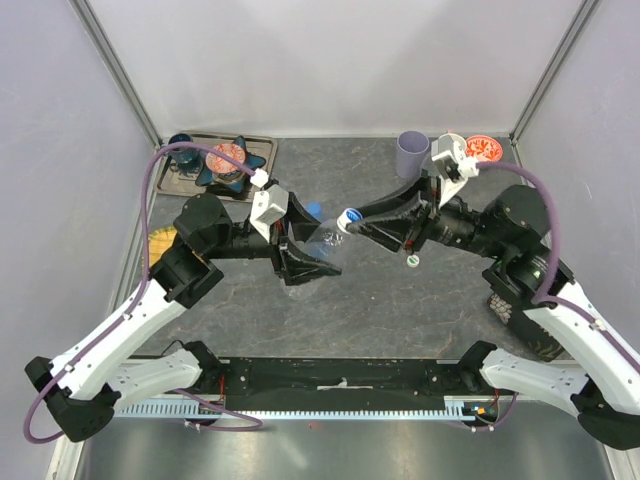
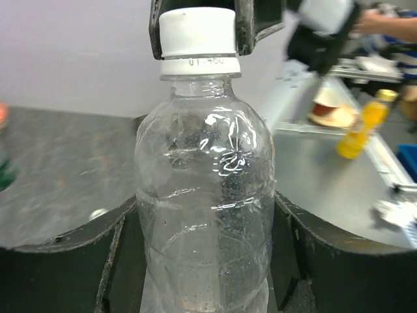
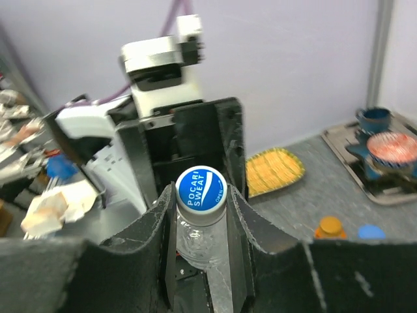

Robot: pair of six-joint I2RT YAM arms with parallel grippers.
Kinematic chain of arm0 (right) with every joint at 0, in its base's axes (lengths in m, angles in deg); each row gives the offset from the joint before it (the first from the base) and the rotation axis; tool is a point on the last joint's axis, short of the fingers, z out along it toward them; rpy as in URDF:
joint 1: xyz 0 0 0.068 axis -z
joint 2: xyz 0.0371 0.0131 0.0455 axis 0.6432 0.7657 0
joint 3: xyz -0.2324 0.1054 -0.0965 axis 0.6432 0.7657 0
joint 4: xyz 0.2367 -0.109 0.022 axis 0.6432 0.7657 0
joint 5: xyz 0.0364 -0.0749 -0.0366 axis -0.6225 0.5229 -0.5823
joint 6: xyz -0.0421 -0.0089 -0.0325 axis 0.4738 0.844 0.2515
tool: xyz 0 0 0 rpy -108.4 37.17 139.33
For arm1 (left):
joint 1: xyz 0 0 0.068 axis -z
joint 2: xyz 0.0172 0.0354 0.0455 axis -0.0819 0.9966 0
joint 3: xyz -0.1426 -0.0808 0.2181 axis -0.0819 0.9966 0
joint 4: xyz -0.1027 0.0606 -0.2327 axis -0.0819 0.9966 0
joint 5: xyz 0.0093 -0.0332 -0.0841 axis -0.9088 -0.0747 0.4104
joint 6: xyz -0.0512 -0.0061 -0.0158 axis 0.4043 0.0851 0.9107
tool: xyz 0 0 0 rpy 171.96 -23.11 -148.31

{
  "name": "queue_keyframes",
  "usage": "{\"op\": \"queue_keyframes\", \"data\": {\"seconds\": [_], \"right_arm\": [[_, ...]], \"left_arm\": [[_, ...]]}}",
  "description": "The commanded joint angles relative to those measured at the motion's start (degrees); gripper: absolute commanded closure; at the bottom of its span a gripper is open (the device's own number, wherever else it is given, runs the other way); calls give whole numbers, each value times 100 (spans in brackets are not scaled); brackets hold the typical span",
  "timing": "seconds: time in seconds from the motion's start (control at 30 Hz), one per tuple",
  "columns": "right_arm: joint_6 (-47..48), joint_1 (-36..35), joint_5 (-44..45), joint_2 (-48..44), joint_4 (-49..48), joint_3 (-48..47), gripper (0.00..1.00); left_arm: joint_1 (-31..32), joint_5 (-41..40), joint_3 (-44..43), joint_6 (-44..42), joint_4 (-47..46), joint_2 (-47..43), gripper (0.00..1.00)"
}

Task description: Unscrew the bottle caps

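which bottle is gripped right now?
The clear bottle with the blue-topped Pocari Sweat cap: left hand clamps its body, right hand pinches the cap. The orange bottle is apart, untouched.

You're in a robotics lab cell. Plain white walls (image 1: 330, 60) on metal posts (image 1: 112, 65) box in a grey table (image 1: 400, 310). Two arms (image 1: 140, 320) are bolted to a rail (image 1: 340, 375), purple cables (image 1: 150, 200) hang loose, and blurred clutter (image 3: 45, 205) lies outside.
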Motion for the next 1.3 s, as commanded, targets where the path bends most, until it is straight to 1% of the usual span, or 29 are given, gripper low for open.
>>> {"op": "queue_keyframes", "data": {"seconds": [0.0,0.03,0.07,0.1,0.17,0.2,0.27,0.3,0.33,0.4,0.43,0.5,0.57,0.63,0.67,0.7,0.73,0.77,0.8,0.83,0.87,0.9,0.97,1.0,1.07,1.1,1.17,1.2,1.27], "right_arm": [[459,-57,-1471,-64,-286,63,100],[555,-57,-1638,-73,-190,28,100],[608,-57,-1944,-82,-162,-24,100],[661,-57,-2139,-90,-145,-34,100],[810,-57,-2525,-108,-92,-51,100],[881,-57,-2623,-108,-66,-60,100],[1038,-57,-2912,-108,-57,10,100],[1083,-48,-2992,-82,-57,28,100],[1110,-48,-3080,-47,-57,45,100],[1197,-57,-3300,-11,-57,115,100],[1215,-57,-3362,32,-57,133,100],[1241,-57,-3476,59,-57,168,100],[1250,-57,-3485,77,-48,177,100],[1242,-57,-3311,68,-30,168,100],[1207,-57,-3144,59,-30,142,100],[1154,-48,-2951,42,-13,107,78],[1058,-48,-2358,-11,31,72,69],[1005,-57,-1986,-55,57,-15,58],[943,-57,-1504,-99,92,-60,38],[847,-57,-1029,-204,162,-104,33],[811,-57,89,-248,206,-217,29],[820,-57,509,-275,294,-305,27],[828,-57,1282,-319,488,-498,22],[820,-57,1400,-336,488,-543,19],[768,-57,1471,-302,558,-753,10],[715,-57,1532,-232,593,-824,8],[574,-48,1568,-152,602,-999,3],[374,-57,1647,-56,594,-1061,2],[214,-48,1761,23,576,-1176,2]], "left_arm": [[-232,2371,-258,1418,-1459,111,67],[-311,2686,-223,1586,-1653,155,68],[-329,2819,-197,1771,-1924,199,69],[-347,3055,-118,2181,-2423,252,69],[-364,3259,-65,2631,-3205,445,70],[-364,3434,-47,3077,-3497,532,71],[-365,3558,5,3589,-4095,795,71],[-364,3620,93,4114,-4785,884,71],[-364,3646,120,4363,-5071,989,72],[-373,3717,164,4828,-5520,1183,72],[-365,3726,164,4892,-5678,1210,71],[-365,3752,155,4875,-5663,1228,72],[-373,3778,129,4744,-5435,1210,71],[-373,3779,94,4288,-5014,1131,71],[-373,3761,50,4069,-4394,1096,71],[-373,3657,-3,3449,-3970,1044,71],[-382,3560,-55,3060,-3496,930,71],[-382,3420,-204,2612,-2273,868,71],[-382,3027,-284,1685,-1722,798,71],[-382,2805,-345,1293,-1194,675,71],[-382,2551,-415,993,-580,613,71],[-382,2000,-434,538,-339,560,71],[-382,1513,-408,279,-83,437,70],[-382,1032,-399,104,75,411,70],[-373,652,-364,-116,164,358,70],[-356,128,-355,-169,234,331,70],[-321,-350,-320,-397,279,279,68],[-234,-961,-293,-468,279,252,68],[-128,-1536,-249,-696,279,243,68]]}}
